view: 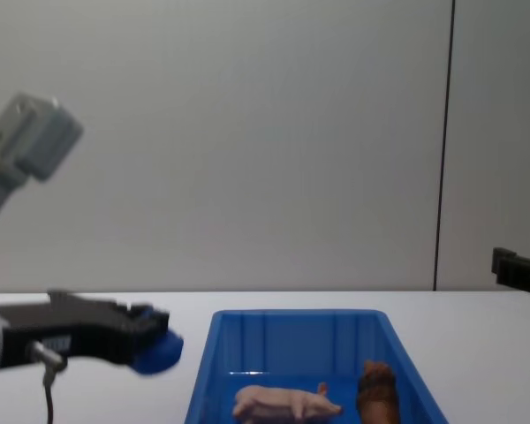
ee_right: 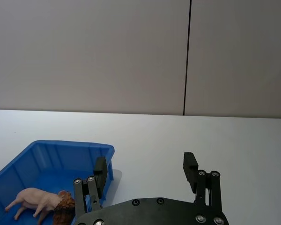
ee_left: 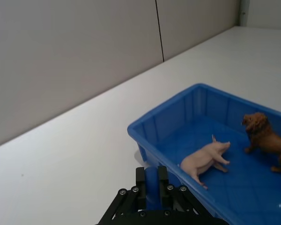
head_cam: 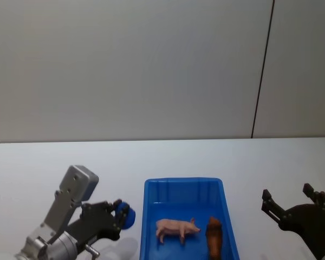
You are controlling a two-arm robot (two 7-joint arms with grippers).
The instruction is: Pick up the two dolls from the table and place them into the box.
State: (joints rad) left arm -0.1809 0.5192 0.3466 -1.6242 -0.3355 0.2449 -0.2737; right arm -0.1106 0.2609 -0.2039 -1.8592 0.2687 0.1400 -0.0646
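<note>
Pig doll (head_cam: 176,228) and lion doll (head_cam: 214,236) lie inside the blue bin (head_cam: 151,211). Left jaws (head_cam: 122,214), at its nine o'clock, pinch a blue ball (head_cam: 129,215); right jaws (head_cam: 292,199), at three o'clock, are spread and hold nothing.

Plain grey panelled wall (head_cam: 124,65), dark vertical seam (head_cam: 262,67), even soft light

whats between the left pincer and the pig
In the head view, the box's blue left wall stands between the left pincer, shut on a small blue ball, and the pig lying inside. Otherwise just bare white table.
</note>
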